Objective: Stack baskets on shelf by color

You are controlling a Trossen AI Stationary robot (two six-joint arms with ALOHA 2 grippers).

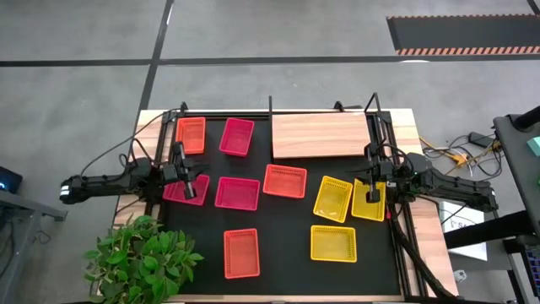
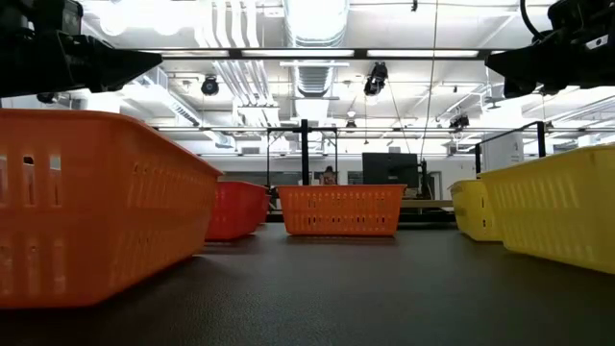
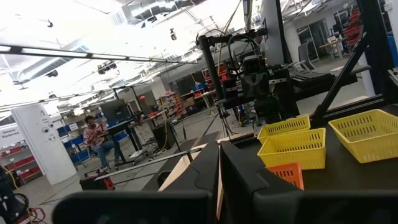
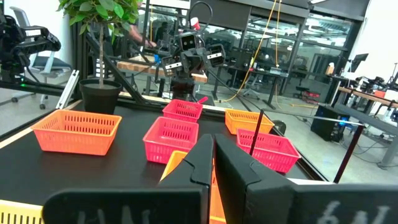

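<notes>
While nothing rests on it: the light-brown rectangular wooden shelf [image 1: 320, 135] lies bare at the far edge of the black mat [image 1: 278, 253].
Pink mesh baskets [image 1: 237, 193]: left of the shelf and nearer the camera side.
Orange mesh baskets [image 1: 284, 181]: one just below the shelf, others farther left.
Yellow mesh baskets [image 1: 333, 243]: below the shelf's right end.
Left claw [image 1: 190, 187]: over a pink basket, fingers nearly closed, holding nothing.
Right claw [image 1: 371, 195]: over a yellow basket, fingers nearly closed, empty.
Surface: potted green plant [image 1: 139, 257] at the near-left corner.
</notes>
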